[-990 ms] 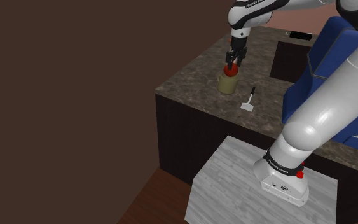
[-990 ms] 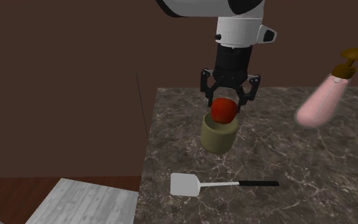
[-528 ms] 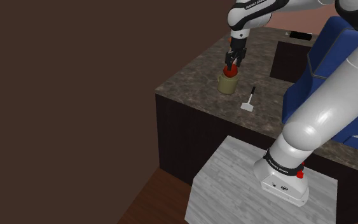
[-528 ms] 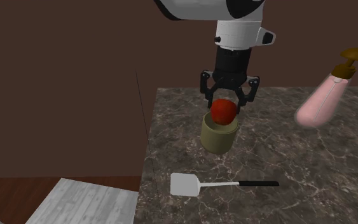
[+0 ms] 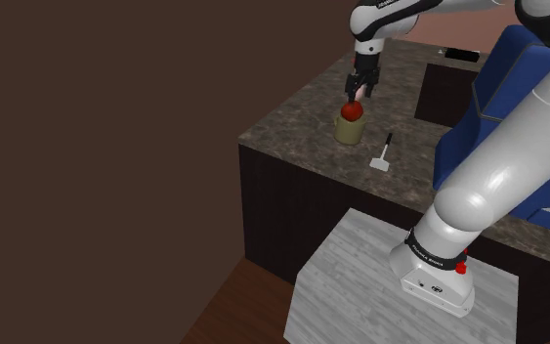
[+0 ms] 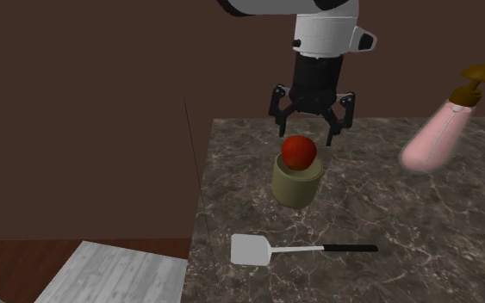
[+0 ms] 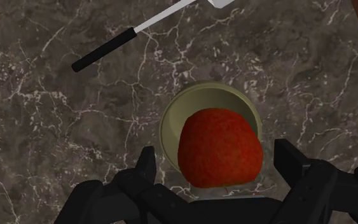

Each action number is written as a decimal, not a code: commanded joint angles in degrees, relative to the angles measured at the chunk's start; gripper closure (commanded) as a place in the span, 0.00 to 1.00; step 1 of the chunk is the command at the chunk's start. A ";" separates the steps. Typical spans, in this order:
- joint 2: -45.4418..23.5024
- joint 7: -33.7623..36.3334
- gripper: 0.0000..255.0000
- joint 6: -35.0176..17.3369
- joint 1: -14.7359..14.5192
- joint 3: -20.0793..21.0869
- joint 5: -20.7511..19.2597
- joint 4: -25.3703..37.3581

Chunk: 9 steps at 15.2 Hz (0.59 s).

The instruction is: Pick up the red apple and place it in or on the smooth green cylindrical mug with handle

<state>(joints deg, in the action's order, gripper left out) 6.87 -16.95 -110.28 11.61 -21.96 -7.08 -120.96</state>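
Note:
The red apple [image 6: 299, 152] rests in the mouth of the olive-green mug [image 6: 295, 188], its upper half standing above the rim. The mug stands on the dark marble counter [image 6: 404, 224] near its corner. My gripper [image 6: 306, 131] hangs just above the apple, open, its fingers apart on either side and clear of the fruit. From the shoulder view the apple [image 5: 353, 111] sits on the mug [image 5: 346, 131] under the gripper [image 5: 359, 93]. Looking down from the wrist, the apple [image 7: 220, 147] covers much of the mug's opening [image 7: 171, 121], between the fingertips [image 7: 144, 167].
A white spatula [image 6: 253, 250] with a black handle lies on the counter in front of the mug, also visible as the spatula [image 5: 382, 156]. A pink soap bottle [image 6: 434, 138] leans at the second exterior view's right. A sink recess [image 5: 448, 93] lies behind the mug.
The fingers have opened and let go of the apple, which now sits in the mug's mouth. The gripper has risen slightly above it.

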 commanded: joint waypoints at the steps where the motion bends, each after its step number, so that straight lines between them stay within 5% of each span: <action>1: 0.91 0.12 0.00 3.43 -0.13 0.27 -0.14 2.50; 9: 1.05 0.12 0.00 4.94 -0.20 0.39 -0.11 3.88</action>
<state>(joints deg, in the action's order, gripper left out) 7.92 -16.82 -105.36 11.41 -21.57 -7.19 -117.09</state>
